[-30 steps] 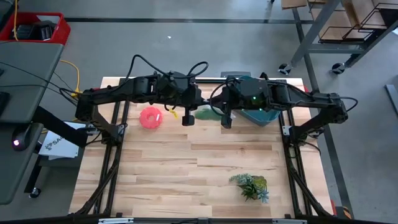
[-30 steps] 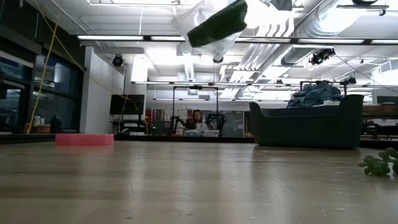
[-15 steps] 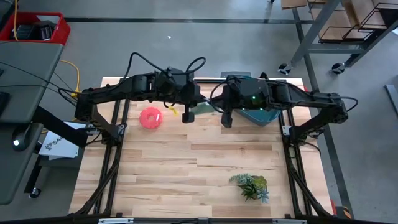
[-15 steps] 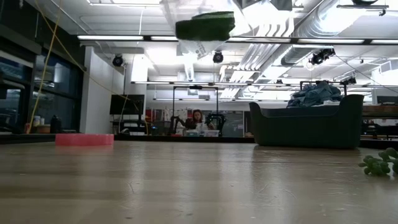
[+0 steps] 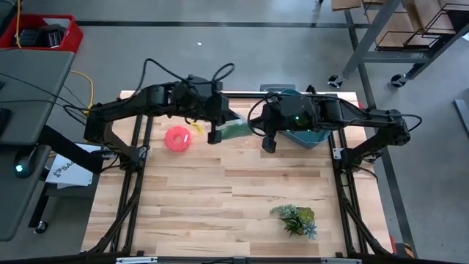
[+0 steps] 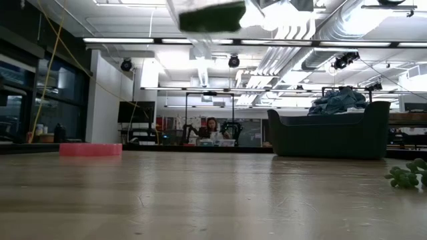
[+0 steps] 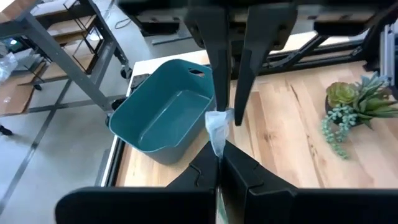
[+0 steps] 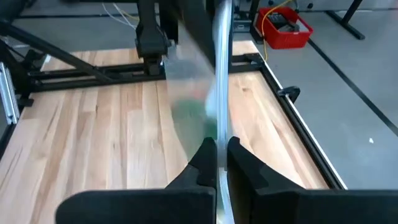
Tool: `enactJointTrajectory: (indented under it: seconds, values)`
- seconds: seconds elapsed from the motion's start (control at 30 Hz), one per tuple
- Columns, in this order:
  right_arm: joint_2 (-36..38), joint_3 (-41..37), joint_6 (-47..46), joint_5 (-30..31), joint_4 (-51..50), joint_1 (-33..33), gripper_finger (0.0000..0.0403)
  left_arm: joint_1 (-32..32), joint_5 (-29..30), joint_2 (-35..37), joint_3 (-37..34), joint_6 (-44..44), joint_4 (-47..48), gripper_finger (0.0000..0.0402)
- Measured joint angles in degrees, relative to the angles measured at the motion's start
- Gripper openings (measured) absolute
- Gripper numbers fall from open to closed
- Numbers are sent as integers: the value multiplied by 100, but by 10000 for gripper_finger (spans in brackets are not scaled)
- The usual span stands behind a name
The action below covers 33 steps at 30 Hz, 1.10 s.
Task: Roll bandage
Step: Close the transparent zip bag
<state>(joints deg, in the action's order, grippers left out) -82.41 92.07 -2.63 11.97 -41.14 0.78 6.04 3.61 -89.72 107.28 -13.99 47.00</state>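
The green bandage [image 5: 236,130] lies inside a clear plastic bag [image 8: 198,93] that hangs high over the table's far middle, stretched between my two grippers. In the low view the bandage [image 6: 212,17] shows level at the picture's top. My left gripper [image 7: 218,167] is shut on the bag's left side. My right gripper [image 8: 217,163] is shut on its right side. In the high view the left gripper [image 5: 215,136] and the right gripper [image 5: 269,144] stand a short way apart. My left gripper pinches the bag's plastic edge [image 7: 217,127] between its two fingers, coming from the table's left and slanting down. The bag is lifted clear of the table. My right gripper pinches the opposite plastic edge [image 8: 221,118] between its two fingers, coming from the table's right and slanting down. The sheet runs taut away from its fingers, with the bandage [image 8: 189,112] showing through it.
A teal tub [image 7: 168,112] stands at the far right, partly under the right arm. A pink ring [image 5: 176,138] lies at the far left. A plant sprig [image 5: 294,218] lies near the front right. The table's middle is bare wood.
My left gripper has gone a little toward the table's left and up, taking its side of the bag along. The bandage in the bag, tilted a second ago, now lies level and higher in the low view.
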Motion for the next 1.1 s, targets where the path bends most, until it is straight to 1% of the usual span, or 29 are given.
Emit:
enactJointTrajectory:
  seconds: [0.3, 0.4, 0.77, 0.93, 1.0, 1.1]
  values:
    - [0, 0, 2, -30, -93, 0, 0, 0, -244, 447, 7, 422, 29, 0]
    - [0, 0, -1, -155, -139, 0, 0, 0, -288, 590, 7, 525, 21, 0]
    - [0, -4, 4, -171, -356, -1, 0, -4, -283, 846, 9, 690, 117, 0]
    - [0, -9, -31, -119, -337, -2, 1, 49, -115, 877, 9, 672, 353, 0]
    - [0, -13, -299, 3, -181, -2, 12, 75, -113, 880, 9, 687, 358, 0]
    - [-11, 62, -619, 5, -88, -47, 53, 76, -117, 907, 22, 615, 343, 0]
